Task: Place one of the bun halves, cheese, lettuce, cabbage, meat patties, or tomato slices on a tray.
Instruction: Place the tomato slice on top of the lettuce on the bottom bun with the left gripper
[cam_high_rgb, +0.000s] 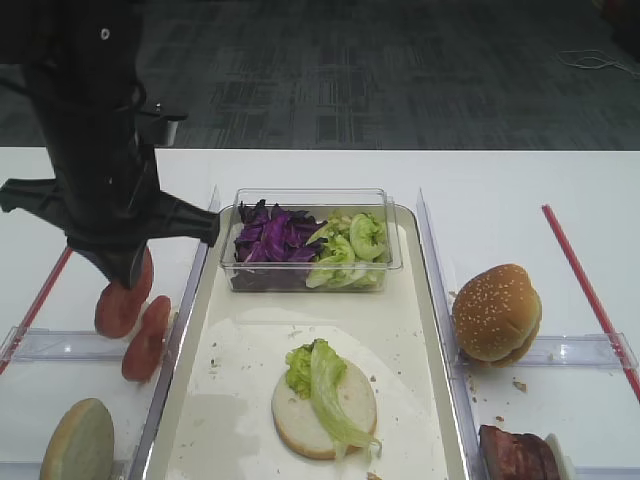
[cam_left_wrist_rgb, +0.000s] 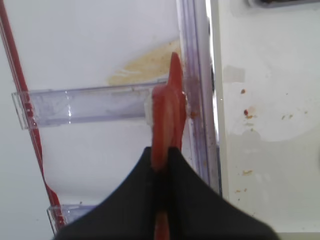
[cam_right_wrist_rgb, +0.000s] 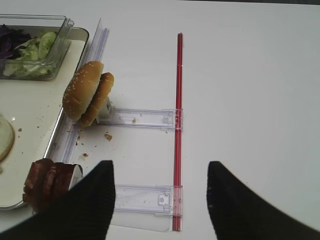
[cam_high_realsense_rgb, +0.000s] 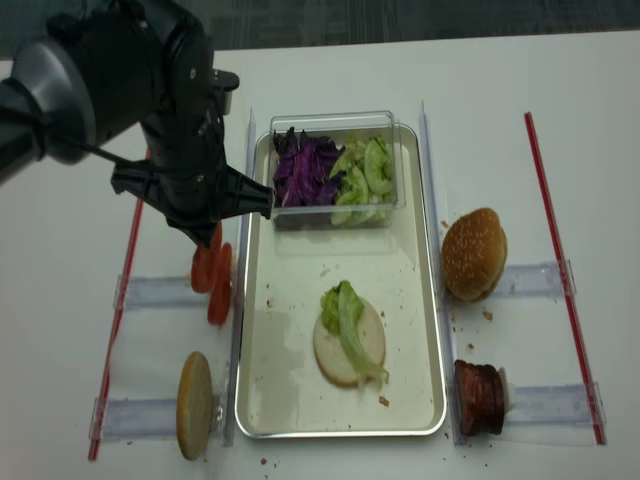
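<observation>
My left gripper (cam_left_wrist_rgb: 161, 161) is shut on a red tomato slice (cam_left_wrist_rgb: 168, 112), held edge-on just left of the tray's silvery rim (cam_left_wrist_rgb: 216, 125). From above, the left gripper (cam_high_rgb: 130, 275) carries that slice (cam_high_rgb: 117, 308), and a second tomato slice (cam_high_rgb: 147, 340) stands beside it. The tray (cam_high_rgb: 195, 330) holds a bun half (cam_high_rgb: 300, 420) topped with lettuce (cam_high_rgb: 322, 380). A sesame bun (cam_high_rgb: 497, 312) and meat patties (cam_high_rgb: 515, 455) sit right of the tray. My right gripper (cam_right_wrist_rgb: 160, 172) is open over bare table, apart from the patties (cam_right_wrist_rgb: 47, 182).
A clear box (cam_high_rgb: 310, 197) at the tray's far end holds purple cabbage (cam_high_rgb: 268, 238) and lettuce (cam_high_rgb: 350, 245). Another bun half (cam_high_rgb: 77, 440) stands at the near left. Clear plastic racks (cam_right_wrist_rgb: 142, 118) and red strips (cam_right_wrist_rgb: 177, 125) lie on both sides of the tray.
</observation>
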